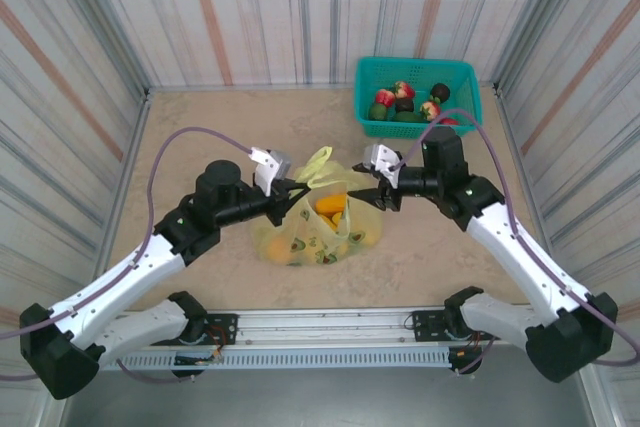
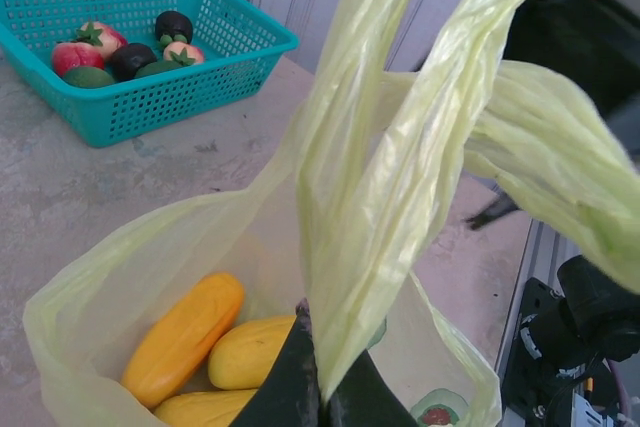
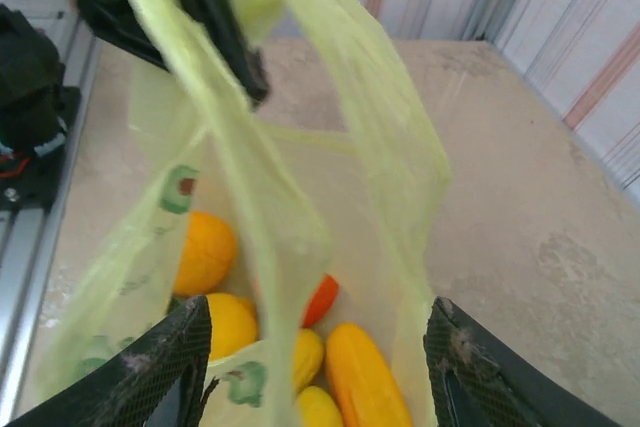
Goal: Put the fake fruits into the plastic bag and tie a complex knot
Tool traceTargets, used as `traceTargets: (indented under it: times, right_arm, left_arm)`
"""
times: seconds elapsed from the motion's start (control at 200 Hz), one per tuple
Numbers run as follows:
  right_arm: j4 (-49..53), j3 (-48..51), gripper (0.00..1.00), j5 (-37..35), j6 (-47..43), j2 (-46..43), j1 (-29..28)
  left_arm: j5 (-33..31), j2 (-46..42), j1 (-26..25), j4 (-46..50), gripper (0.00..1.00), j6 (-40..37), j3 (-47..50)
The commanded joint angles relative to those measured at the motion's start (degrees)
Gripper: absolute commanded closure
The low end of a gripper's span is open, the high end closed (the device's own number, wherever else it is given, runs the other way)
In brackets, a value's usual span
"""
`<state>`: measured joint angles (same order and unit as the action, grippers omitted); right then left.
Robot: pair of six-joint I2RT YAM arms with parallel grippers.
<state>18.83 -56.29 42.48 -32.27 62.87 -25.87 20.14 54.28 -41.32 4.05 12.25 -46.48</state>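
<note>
Fruits [image 3: 205, 252], about six, inside one plastic bag [image 3: 395, 157]; left gripper [image 2: 322, 377] tight on its handle [image 2: 400, 197], right gripper [image 3: 318, 347] wide apart.

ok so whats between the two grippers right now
The handles of the bag, in the top view: they stand between the left gripper and the right gripper, with orange fruits in the bag's mouth just below.

place: robot lab cell | striped walls [image 1: 250, 7] (3 sides) | aluminium base rail [image 1: 330, 325]
</note>
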Motion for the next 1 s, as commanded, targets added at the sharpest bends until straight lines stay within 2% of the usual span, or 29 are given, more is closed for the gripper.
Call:
traceTargets:
  times: [0.0,0.18,0.23,0.456,0.546,0.691,0.791,0.997]
  right_arm:
    - [-2.5,-4.2,0.41,3.5,-3.0,2.9,0.5]
    - [-2.4,-7.6,0.4,5.4,-3.4,7.5,0.2]
    - [-2.7,-8.3,0.36,5.7,-3.3,8.4,-0.1]
    - [0.2,-11.5,0.39,7.0,-4.4,13.2,-2.3]
    - [-0.6,-11.5,0.5,7.1,-3.5,13.6,-2.6]
    - [-5.0,-9.3,0.83,6.0,0.7,10.0,-2.2]
    - [-4.3,-8.2,1.0,5.0,3.3,6.3,-2.3]
    - [-3.1,-7.2,1.0,-7.9,13.3,1.5,-9.1]
  left_arm:
    - [1.3,-0.9,0.4,1.2,1.0,0.2,-1.9]
    - [1.5,-0.7,0.4,0.9,1.0,0.0,-2.1]
    - [1.6,-0.5,0.4,0.8,1.0,0.1,-2.1]
    - [2.1,0.6,0.5,0.4,1.0,-0.7,-2.7]
    - [2.2,0.8,0.7,0.4,1.0,-0.7,-2.8]
    - [1.8,0.3,1.5,0.5,1.0,-0.5,-2.8]
    - [1.5,0.2,1.9,0.7,1.0,0.1,-3.0]
    - [3.2,3.1,1.9,4.1,1.0,-1.7,-5.7]
